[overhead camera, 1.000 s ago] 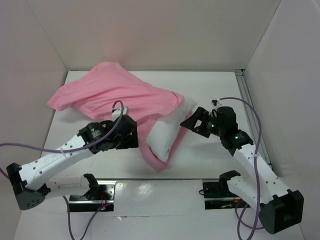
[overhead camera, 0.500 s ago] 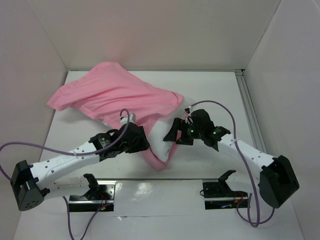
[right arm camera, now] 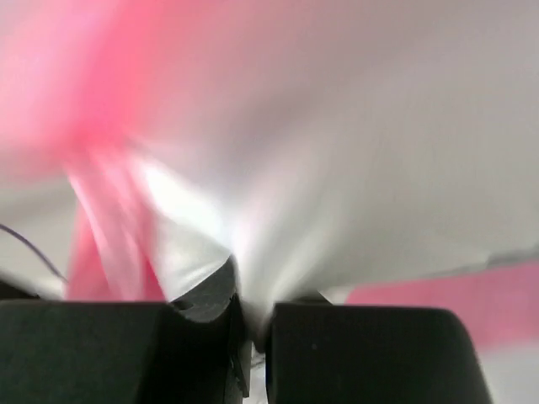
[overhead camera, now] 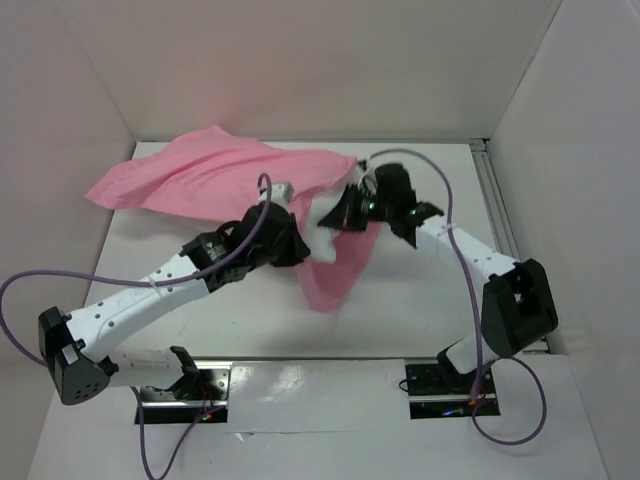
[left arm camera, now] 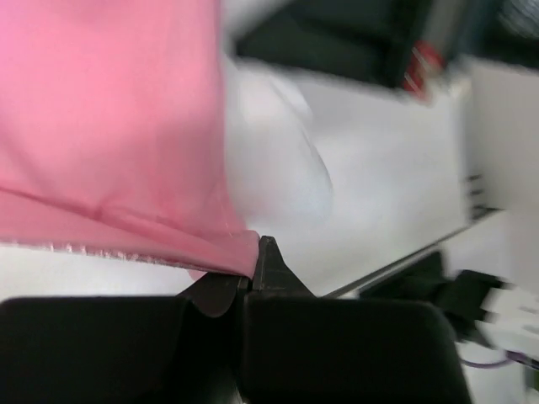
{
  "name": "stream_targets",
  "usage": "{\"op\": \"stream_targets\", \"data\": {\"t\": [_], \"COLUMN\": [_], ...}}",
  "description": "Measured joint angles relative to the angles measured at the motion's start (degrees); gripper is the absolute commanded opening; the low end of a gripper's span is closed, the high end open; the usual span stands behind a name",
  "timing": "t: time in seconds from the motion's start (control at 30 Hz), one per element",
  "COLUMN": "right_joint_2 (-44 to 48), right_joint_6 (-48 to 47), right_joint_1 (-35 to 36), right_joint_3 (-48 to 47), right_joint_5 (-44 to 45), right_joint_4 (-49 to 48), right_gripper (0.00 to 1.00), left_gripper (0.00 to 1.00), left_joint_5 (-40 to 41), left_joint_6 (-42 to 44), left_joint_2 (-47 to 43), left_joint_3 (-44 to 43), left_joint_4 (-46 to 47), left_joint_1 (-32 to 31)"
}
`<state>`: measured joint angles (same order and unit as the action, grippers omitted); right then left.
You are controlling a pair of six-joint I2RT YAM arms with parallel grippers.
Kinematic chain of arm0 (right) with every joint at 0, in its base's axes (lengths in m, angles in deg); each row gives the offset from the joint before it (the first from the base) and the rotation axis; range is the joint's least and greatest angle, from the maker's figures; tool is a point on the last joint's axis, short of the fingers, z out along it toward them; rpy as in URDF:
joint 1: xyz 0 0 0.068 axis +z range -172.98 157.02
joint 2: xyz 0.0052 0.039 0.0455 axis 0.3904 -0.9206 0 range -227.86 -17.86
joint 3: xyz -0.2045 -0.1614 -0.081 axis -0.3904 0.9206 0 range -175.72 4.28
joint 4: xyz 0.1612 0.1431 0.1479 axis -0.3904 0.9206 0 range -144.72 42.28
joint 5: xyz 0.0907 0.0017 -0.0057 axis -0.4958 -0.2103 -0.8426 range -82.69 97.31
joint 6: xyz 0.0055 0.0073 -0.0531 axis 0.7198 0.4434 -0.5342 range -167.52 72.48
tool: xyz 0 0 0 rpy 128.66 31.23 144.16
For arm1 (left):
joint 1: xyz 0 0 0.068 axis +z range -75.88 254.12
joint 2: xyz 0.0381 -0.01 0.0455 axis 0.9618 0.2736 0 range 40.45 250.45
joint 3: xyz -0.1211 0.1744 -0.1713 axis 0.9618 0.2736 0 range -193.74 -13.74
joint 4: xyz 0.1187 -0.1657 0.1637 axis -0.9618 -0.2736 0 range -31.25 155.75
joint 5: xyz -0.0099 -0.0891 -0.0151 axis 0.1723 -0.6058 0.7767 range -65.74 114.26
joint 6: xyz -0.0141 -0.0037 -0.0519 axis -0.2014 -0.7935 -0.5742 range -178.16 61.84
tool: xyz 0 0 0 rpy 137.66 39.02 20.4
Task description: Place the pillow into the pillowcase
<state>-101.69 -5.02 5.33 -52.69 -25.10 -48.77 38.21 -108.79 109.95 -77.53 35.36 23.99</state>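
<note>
The pink pillowcase [overhead camera: 210,175] stretches from the back left of the table to the middle, and one flap hangs down in front. A small part of the white pillow [overhead camera: 322,236] shows between the two grippers; the rest is hidden in the pink fabric. My left gripper [overhead camera: 300,252] is shut on the pillowcase hem [left arm camera: 210,244], with the pillow [left arm camera: 274,164] just beyond it in the left wrist view. My right gripper [overhead camera: 333,216] is shut on a bunch of white pillow [right arm camera: 354,168] fabric. Blurred pink pillowcase [right arm camera: 93,244] lies on both sides of it.
White walls enclose the table on the left, back and right. A metal rail [overhead camera: 500,215] runs along the right edge. Two clamp mounts [overhead camera: 440,380] sit at the near edge. Purple cables [overhead camera: 30,290] loop from both arms.
Both grippers have gone from open to shut, the left on the pillowcase and the right on the pillow. Both arms moved up and toward the back, lifting the fabric.
</note>
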Motion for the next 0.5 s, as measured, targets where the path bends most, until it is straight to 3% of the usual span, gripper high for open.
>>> {"op": "stream_targets", "data": {"t": [0.13,0.23,0.37,0.5], "right_joint_2": [-4.3,-1.4,2.6,-5.3], "right_joint_6": [1.3,1.2,3.4,7.8], "right_joint_1": [-8.5,-9.1,-2.5,0.1], "right_joint_3": [-18.8,-20.6,-4.2,11.8], "right_joint_5": [-1.8,-0.4,0.4,-0.1], "right_joint_4": [-3.4,-8.9,-21.0,-27.4], "right_gripper": [0.00,0.00,0.00,0.00], "left_gripper": [0.00,0.00,0.00,0.00], "left_joint_5": [-4.6,-9.6,-17.8,-20.2], "left_joint_6": [5.0,4.5,-1.2,-5.1], "left_joint_2": [2.2,-2.0,-6.3,-5.6], "left_joint_3": [-13.6,-8.9,7.9,20.0], "left_joint_4": [4.0,16.3,26.6,27.5], "left_joint_1": [0.9,0.5,-1.2,-3.1]}}
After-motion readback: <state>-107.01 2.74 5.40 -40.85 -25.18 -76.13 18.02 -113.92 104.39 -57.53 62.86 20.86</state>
